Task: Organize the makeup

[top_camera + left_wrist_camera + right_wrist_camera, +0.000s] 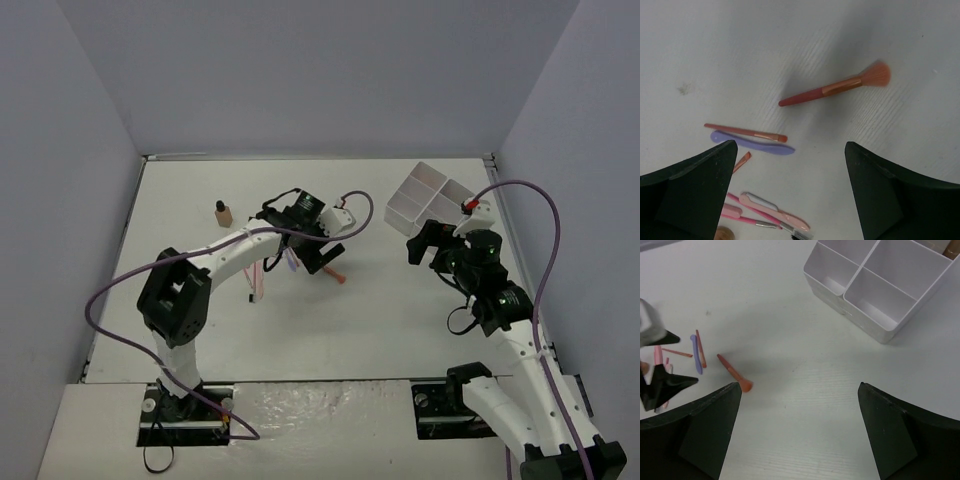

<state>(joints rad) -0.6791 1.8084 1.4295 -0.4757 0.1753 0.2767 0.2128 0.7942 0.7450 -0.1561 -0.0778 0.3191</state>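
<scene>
- top view: the left gripper (312, 256) hangs low over the middle of the table (400, 330), just beside a red-handled brush (337, 277) that lies flat.
- a loose bunch of thin sticks (260, 278), pink and purple, lies left of the brush, partly under the arm.
- a tan bottle (222, 212) with a dark cap stands upright on its own toward the far left.
- the right gripper (428, 246) hovers near the white tray (425, 195), which sits by the far right corner.
- left wrist view: the fingers are spread wide with nothing between them.
- the brush lies on the table beyond them, bristles to the right.
- nearer in, a thinner red brush lies just beside a flat purple tool (752, 144), and pink tools (771, 211) lie at the bottom edge.
- right wrist view: this one's fingers also stand wide and hold nothing.
- the tray sits ahead on the right, well apart from the brush and the sticks on the left.
</scene>
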